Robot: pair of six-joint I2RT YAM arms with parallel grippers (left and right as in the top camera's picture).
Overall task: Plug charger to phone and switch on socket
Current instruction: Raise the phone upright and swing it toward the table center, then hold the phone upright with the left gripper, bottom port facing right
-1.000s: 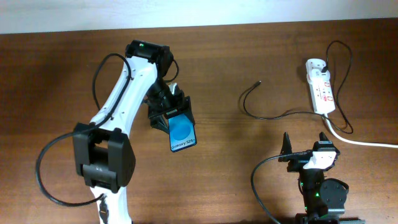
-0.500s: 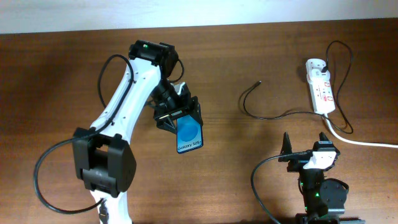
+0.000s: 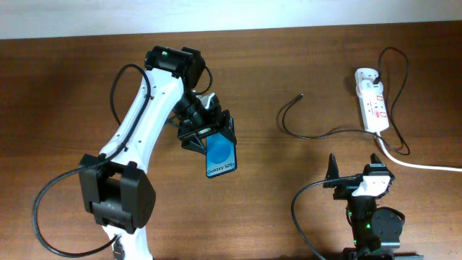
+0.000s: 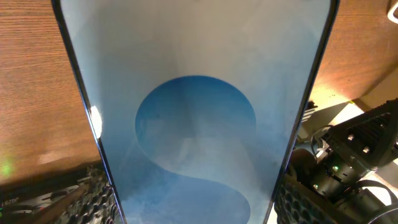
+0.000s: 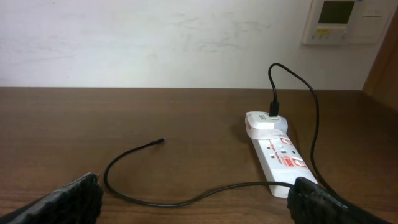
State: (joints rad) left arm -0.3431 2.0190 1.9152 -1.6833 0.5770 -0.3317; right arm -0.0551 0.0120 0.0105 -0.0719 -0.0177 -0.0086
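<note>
My left gripper (image 3: pixel 206 136) is shut on the phone (image 3: pixel 219 154), a blue-screened smartphone held above the table left of centre. The phone fills the left wrist view (image 4: pixel 196 112), its edges between the padded fingers. The charger cable (image 3: pixel 292 123) is a thin black line curving across the table, its free plug tip (image 3: pixel 300 94) lying loose; the right wrist view shows it too (image 5: pixel 155 202). The white socket strip (image 3: pixel 372 101) with red switches lies at the far right and shows in the right wrist view (image 5: pixel 283 158). My right gripper (image 3: pixel 356 167) is open and empty near the front edge.
A thick white cord (image 3: pixel 415 162) runs from the socket off the right edge. The charger's black cable loops behind the socket (image 3: pixel 401 79). A white wall stands behind the table (image 5: pixel 155 37).
My left arm has carried the phone slightly to the right. The right arm, cable and socket have not moved.
</note>
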